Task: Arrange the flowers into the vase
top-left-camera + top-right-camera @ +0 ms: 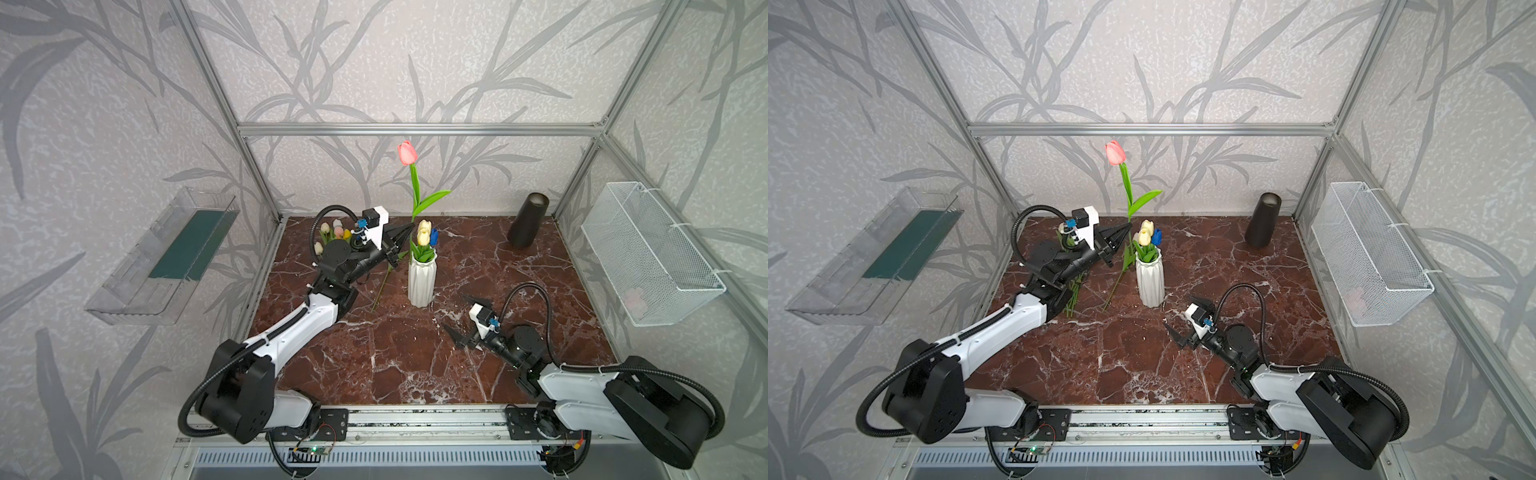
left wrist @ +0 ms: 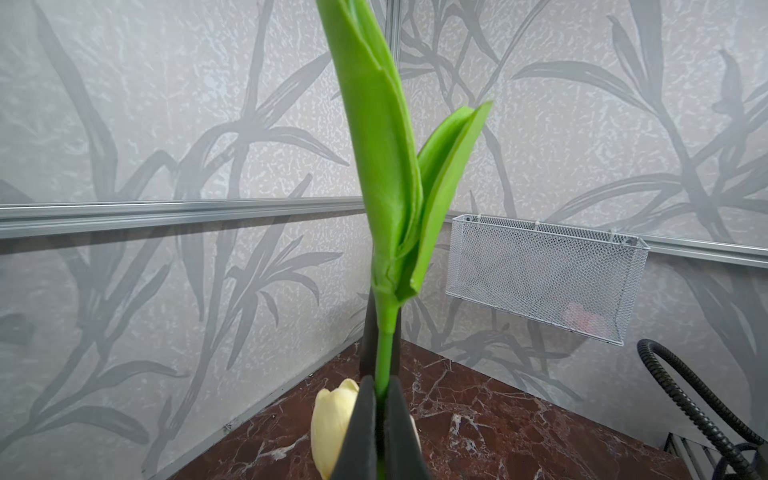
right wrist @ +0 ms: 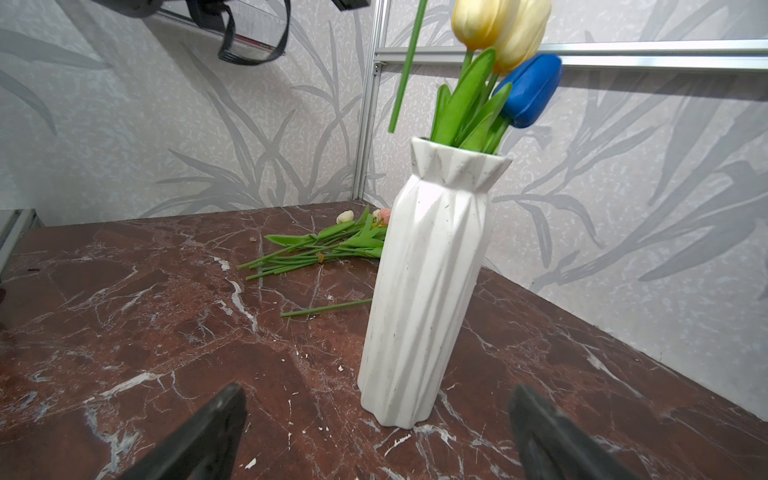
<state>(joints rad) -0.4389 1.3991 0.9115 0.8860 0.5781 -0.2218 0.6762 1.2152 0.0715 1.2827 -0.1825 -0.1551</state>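
Note:
The white ribbed vase (image 1: 422, 280) (image 1: 1150, 278) (image 3: 428, 270) stands mid-table with two yellow tulips (image 3: 498, 25) and a blue one (image 3: 530, 89) in it. My left gripper (image 1: 409, 227) (image 1: 1128, 227) (image 2: 380, 384) is shut on the stem of a pink tulip (image 1: 407, 153) (image 1: 1115, 152) and holds it upright just left of the vase. Its stem end (image 3: 405, 70) hangs beside the rim, outside the mouth. More flowers (image 1: 332, 232) (image 3: 324, 249) lie in a bunch at the back left. My right gripper (image 1: 457, 313) (image 1: 1179, 311) (image 3: 378, 392) is open, empty, low in front of the vase.
A loose green stem (image 3: 328, 307) lies on the marble beside the vase. A black cylinder (image 1: 528, 222) stands at the back right. A white wire basket (image 1: 648, 253) hangs on the right wall and a clear tray (image 1: 166, 257) on the left wall.

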